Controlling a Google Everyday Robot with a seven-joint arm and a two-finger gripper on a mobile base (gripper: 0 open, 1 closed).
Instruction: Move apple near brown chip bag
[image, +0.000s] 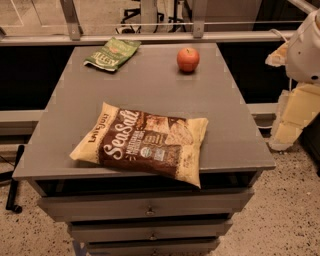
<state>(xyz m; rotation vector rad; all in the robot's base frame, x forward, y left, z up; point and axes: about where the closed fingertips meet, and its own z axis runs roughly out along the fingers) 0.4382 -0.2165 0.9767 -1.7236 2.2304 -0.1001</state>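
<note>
While gripper (290, 127) hangs far right, apple (188, 59) well apart

A grey table (150, 85) (really a drawer cabinet with a flat top) carries three things. The gripper (286, 134) hangs off its right edge, apart from the top. The brown bag (142, 142) lies flat to the gripper's left at the near edge, one corner poking over it. The apple (188, 59) stands upright farther back and left of the gripper. The green bag (113, 53) lies farthest from the gripper, at the far left corner.
</note>
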